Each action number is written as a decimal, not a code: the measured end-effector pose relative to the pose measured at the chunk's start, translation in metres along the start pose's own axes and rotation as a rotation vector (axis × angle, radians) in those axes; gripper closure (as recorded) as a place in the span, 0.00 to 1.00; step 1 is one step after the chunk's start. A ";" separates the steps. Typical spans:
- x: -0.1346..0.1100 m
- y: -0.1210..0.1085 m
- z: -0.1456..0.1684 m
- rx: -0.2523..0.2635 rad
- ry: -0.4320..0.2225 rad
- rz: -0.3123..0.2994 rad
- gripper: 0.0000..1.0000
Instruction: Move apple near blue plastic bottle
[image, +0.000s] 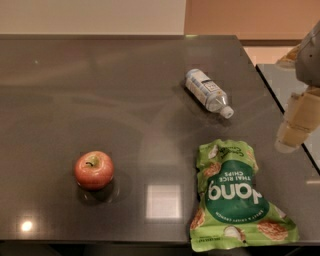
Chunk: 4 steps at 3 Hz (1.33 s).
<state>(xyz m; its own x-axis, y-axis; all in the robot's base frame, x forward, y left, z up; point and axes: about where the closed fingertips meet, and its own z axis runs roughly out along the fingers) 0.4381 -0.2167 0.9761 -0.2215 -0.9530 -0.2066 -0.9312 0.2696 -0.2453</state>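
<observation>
The apple (94, 170) sat on the dark table (75, 90), near the front left. The bottle (207, 92) lay on its side, well away, farther back and to the right. A green chips bag (235, 202) lay at the front right.

The apple was round, so I think it could roll away if it was pinched off-center. The bottle could roll too if the apple bumped it. The arm might also brush the bag on its way across.

The gripper (297, 122) hung at the right edge, far from the apple. It held nothing. It was wide open.
</observation>
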 end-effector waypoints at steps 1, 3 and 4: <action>0.000 0.000 0.000 0.000 0.000 0.000 0.00; -0.050 0.001 0.012 -0.120 -0.098 -0.132 0.00; -0.101 0.011 0.035 -0.191 -0.161 -0.248 0.00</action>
<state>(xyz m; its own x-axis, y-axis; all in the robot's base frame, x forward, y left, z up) 0.4602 -0.1127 0.9611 0.0522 -0.9482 -0.3132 -0.9917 -0.0123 -0.1280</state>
